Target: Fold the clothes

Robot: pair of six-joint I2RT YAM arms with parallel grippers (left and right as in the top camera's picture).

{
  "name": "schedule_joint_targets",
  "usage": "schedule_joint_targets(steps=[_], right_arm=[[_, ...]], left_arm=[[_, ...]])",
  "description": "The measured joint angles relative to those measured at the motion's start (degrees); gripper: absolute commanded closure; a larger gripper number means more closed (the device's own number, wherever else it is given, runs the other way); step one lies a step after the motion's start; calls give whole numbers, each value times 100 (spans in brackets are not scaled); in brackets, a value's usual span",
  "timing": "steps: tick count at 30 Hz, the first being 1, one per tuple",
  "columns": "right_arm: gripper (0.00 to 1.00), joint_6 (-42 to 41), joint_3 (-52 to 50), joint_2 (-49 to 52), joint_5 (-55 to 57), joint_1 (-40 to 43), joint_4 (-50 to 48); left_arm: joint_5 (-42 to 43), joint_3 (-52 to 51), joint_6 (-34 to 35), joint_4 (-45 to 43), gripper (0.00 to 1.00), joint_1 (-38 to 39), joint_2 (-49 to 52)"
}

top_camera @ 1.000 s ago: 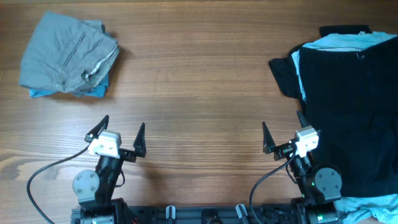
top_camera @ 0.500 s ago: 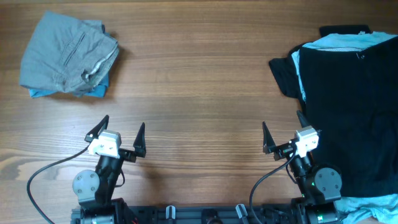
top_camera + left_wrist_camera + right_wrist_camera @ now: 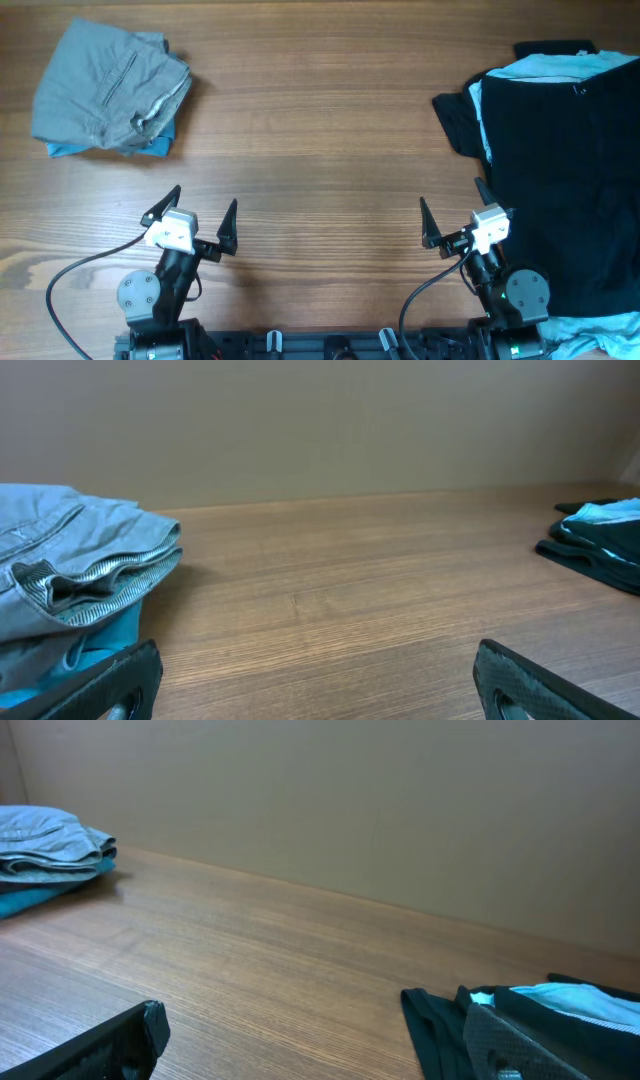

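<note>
A large black shirt [image 3: 560,190] lies spread at the table's right side, over a pale blue T-shirt [image 3: 560,65] that shows at its top edge. Its sleeve shows in the right wrist view [image 3: 440,1020]. A folded grey garment [image 3: 105,85] sits on a folded blue piece [image 3: 150,148] at the far left, and also shows in the left wrist view [image 3: 80,570]. My left gripper [image 3: 193,212] is open and empty near the front edge. My right gripper [image 3: 455,210] is open and empty, just left of the black shirt.
The wooden table [image 3: 320,130] runs between the two piles. A plain wall [image 3: 320,420] stands behind the table's far edge. A bit of pale blue fabric [image 3: 600,328] shows at the front right corner. Cables run from both arm bases.
The left gripper has shifted very slightly right; the right has hardly moved. The clothes have not moved.
</note>
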State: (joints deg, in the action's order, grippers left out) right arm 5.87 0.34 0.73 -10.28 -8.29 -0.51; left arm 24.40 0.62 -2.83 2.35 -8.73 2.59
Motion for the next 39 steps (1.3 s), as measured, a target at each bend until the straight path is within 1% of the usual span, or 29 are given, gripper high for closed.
schedule_joint_targets(steps=[3, 4, 6, 7, 8, 9, 11, 12, 13, 14, 16, 17, 18, 19, 20, 21, 23, 25, 26, 28, 31, 32, 33, 35, 39], right_arm=[[0, 0, 0, 0, 0, 0, -42], [0, -31, 0, 0, -13, 0, -133], [0, -173, 2, 4, -90, 0, -579], [0, -258, 28, 4, -153, 0, -732], [0, -304, 103, 7, -186, 0, -680], [0, -352, 297, 15, -219, 0, -573], [0, -483, 979, 236, -278, 0, 92], [0, -597, 1563, 697, -299, 0, 629], [0, -651, 1871, 973, -302, 0, 874], [0, -745, 2396, 1537, -323, 0, 1207], [0, -876, 3381, 2649, -361, 2, 1862], [0, -925, 4002, 3355, -407, 0, 2430], [0, -953, 4527, 3906, -435, 2, 2806], [0, -970, 5379, 4874, -481, 11, 3309], [0, -984, 5884, 5440, -516, 15, 3829], [0, -979, 6579, 6181, -629, 26, 4376], [0, -1047, 7580, 7401, -957, 26, 4861], [0, -1045, 7925, 8159, -1029, 55, 4951], [1, -1106, 7971, 8384, -870, 111, 4894], [14, -1397, 7973, 8730, -229, 424, 4664], [30, -1766, 8011, 9197, 348, 1185, 3926], [32, -1888, 8035, 9510, 520, 1534, 3700], [34, -1851, 8039, 9746, 535, 1668, 3458], [35, -1615, 8094, 10432, 560, 1729, 3152], [36, -1329, 8091, 11593, 798, 1707, 3130]], left_arm=[[42, -4, 2, -118, 0, 0, 13], [59, -26, 13, -332, 0, 0, 22], [225, -28, 37, -1193, 0, 0, 28], [278, -17, 98, -1423, 0, 0, 33], [321, 22, 293, -1718, 0, 0, 42], [354, 162, 487, -1770, 0, 0, 48], [396, 699, 713, -1259, 0, 0, 205], [413, 1025, 774, -914, 0, 0, 400], [422, 1327, 817, -533, 0, 0, 584], [428, 1779, 837, -48, 0, 0, 953], [411, 2586, 872, 614, 0, 0, 1659], [433, 3237, 901, 1384, 0, 2, 2201], [422, 3845, 918, 1843, 0, 2, 2791], [417, 4487, 925, 2374, 0, 2, 3414], [409, 5029, 931, 2927, 0, 2, 3919], [411, 5410, 933, 3324, 0, 7, 4315], [417, 6345, 938, 3978, 0, 7, 5327], [420, 6653, 938, 4142, 0, 9, 5821], [420, 6684, 938, 4170, 0, 11, 5932], [446, 6686, 938, 4251, 0, 11, 6017], [527, 6697, 938, 4367, 0, 11, 6015], [553, 6697, 938, 4404, 0, 11, 6015], [553, 6697, 938, 4393, 0, 11, 6015], [553, 6701, 938, 4400, 0, 11, 6015], [553, 6701, 938, 4419, 0, 11, 6015]])
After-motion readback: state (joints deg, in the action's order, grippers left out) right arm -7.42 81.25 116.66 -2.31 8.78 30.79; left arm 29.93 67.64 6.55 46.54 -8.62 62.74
